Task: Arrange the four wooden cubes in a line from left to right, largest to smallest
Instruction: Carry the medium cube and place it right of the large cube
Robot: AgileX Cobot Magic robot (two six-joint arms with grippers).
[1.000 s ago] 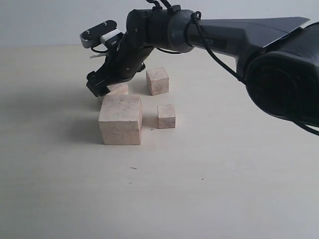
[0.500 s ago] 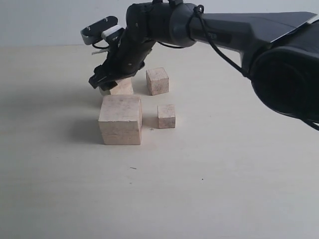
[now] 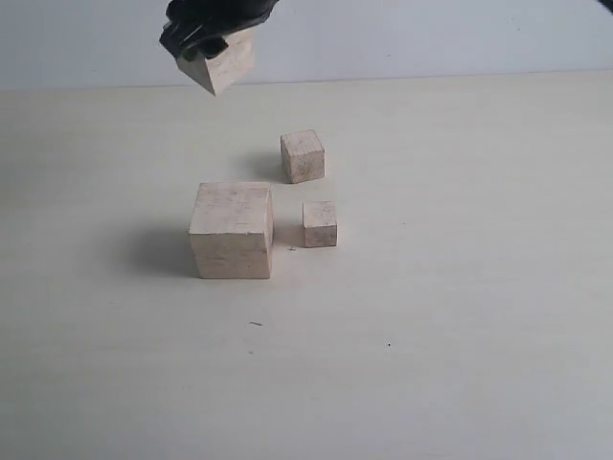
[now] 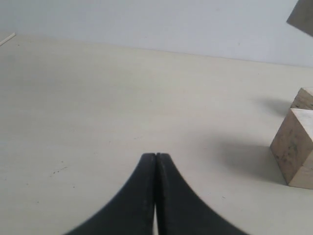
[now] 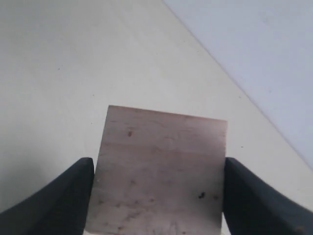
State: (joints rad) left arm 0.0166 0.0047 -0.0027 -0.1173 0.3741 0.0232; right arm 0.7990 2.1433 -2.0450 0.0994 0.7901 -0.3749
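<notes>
Three of the four wooden cubes rest on the pale table. The largest cube [image 3: 231, 230] is at the front left, the smallest cube [image 3: 320, 223] just to its right, and a mid-sized cube [image 3: 303, 156] behind them. My right gripper [image 3: 196, 36] holds the fourth cube [image 3: 222, 62] tilted, high above the table at the top left. In the right wrist view this held cube [image 5: 159, 166] fills the gap between both black fingers [image 5: 73, 196]. My left gripper [image 4: 155, 156] is shut and empty, high over bare table, with the largest cube [image 4: 296, 147] off to one side.
The table [image 3: 431, 335] is a plain pale surface with a light wall behind its far edge. In the left wrist view a second cube [image 4: 304, 98] shows behind the largest one, and the lifted cube [image 4: 302, 17] hangs at the frame's corner.
My right gripper closed on the cube behind the largest one and raised it well off the table. The arm has left most of the exterior view. The other three cubes stayed put.
</notes>
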